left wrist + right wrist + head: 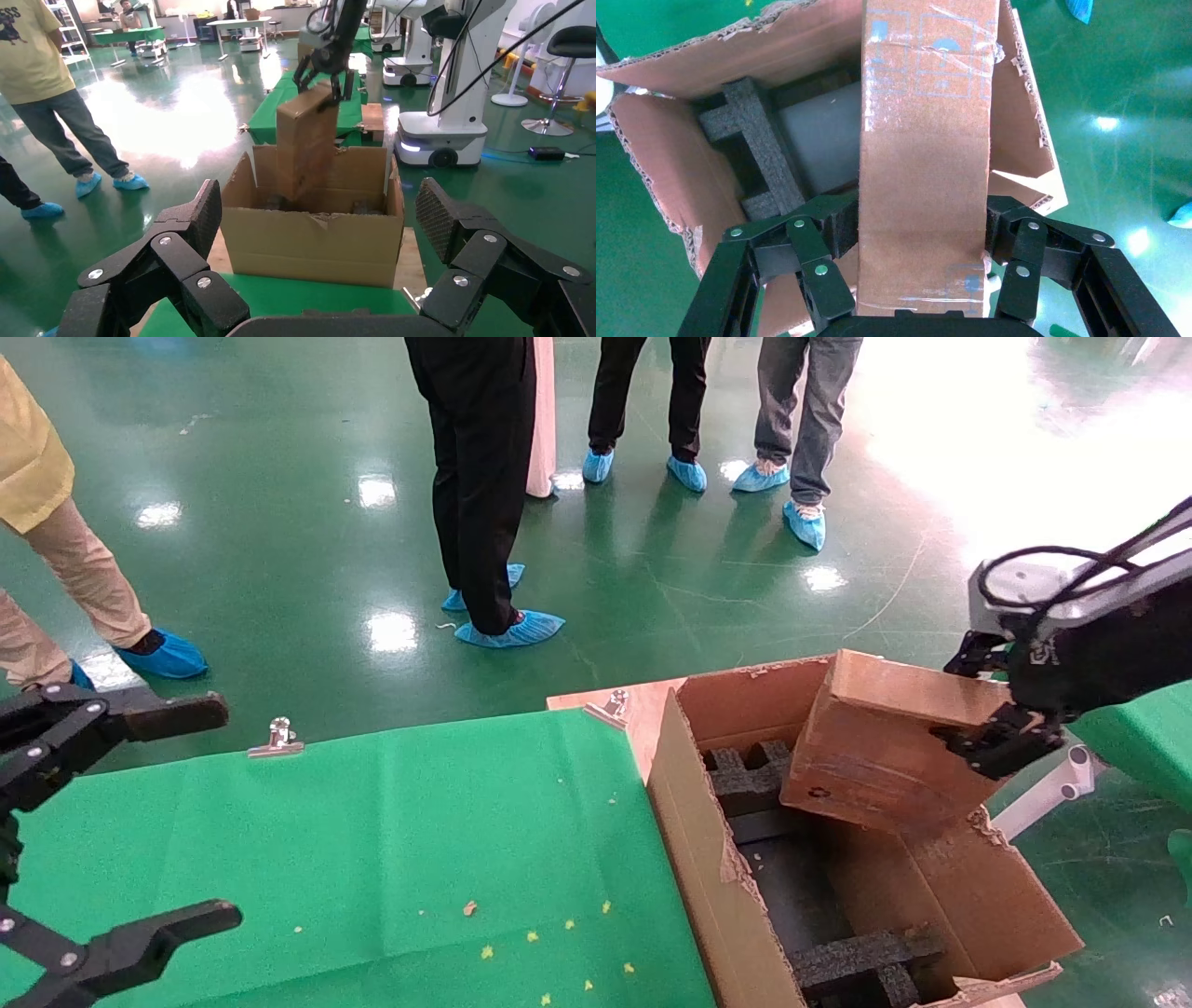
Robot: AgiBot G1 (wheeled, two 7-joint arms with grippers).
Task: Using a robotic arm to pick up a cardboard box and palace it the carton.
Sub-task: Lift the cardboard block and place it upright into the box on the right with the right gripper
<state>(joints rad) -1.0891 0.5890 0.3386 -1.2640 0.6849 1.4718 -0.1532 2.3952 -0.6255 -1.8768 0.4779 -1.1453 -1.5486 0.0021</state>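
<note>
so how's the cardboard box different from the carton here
The cardboard box is much smaller than the carton. The box is closed and taped; the carton is open with ragged flaps and black foam inserts inside. The right gripper clamps the box tilted above the carton, which sits flat. Both are brown cardboard.
</note>
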